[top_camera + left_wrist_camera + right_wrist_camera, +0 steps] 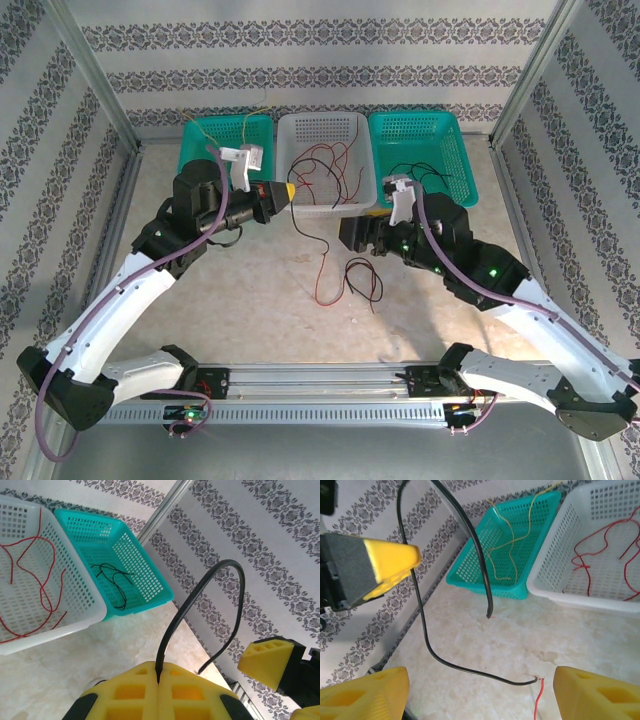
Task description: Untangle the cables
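Observation:
My left gripper (289,191) (159,674) is shut on a thin black cable (220,571) and holds it above the table in front of the white basket. The cable arcs up out of the pads and droops to a free end. In the right wrist view this black cable (422,630) hangs in a loop and only one of its ends dangles free. My right gripper (346,233) (480,696) is open just beside it, with nothing between its fingers. A loose tangle of red and black cables (352,276) lies on the table below; a red cable end (537,702) shows there.
Three baskets stand along the back: a teal basket (196,152) with yellow cables, a white basket (288,135) with red cables, and a teal basket (458,160) with black cables. Patterned walls close in both sides. The arm bases line the near edge.

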`<act>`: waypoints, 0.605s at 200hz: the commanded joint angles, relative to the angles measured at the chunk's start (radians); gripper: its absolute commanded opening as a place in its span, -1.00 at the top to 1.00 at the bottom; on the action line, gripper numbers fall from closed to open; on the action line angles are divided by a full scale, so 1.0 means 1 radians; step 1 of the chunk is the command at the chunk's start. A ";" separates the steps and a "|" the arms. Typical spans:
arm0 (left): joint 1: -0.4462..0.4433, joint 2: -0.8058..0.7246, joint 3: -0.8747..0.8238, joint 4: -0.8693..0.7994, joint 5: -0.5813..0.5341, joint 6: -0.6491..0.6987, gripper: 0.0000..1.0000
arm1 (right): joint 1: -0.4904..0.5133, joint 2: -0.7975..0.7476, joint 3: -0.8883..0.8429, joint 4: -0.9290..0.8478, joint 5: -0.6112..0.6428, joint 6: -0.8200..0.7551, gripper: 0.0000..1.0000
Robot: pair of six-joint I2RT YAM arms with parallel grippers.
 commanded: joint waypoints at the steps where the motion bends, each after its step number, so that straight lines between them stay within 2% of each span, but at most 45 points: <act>1: 0.011 -0.036 0.007 0.107 0.069 0.019 1.00 | 0.010 -0.008 0.098 -0.066 0.067 -0.065 -0.54; 31: 0.011 -0.028 0.033 0.107 0.111 0.023 1.00 | 0.009 0.033 0.212 -0.119 0.046 -0.101 -0.53; 69: 0.010 -0.032 0.026 0.112 0.159 0.033 1.00 | 0.009 0.097 0.291 -0.144 0.008 -0.117 -0.43; 108: 0.011 -0.029 0.019 0.156 0.233 0.016 1.00 | 0.009 0.165 0.334 -0.150 0.000 -0.133 -0.25; 121: 0.011 -0.029 0.023 0.154 0.249 0.019 1.00 | 0.009 0.186 0.345 -0.155 0.003 -0.135 -0.07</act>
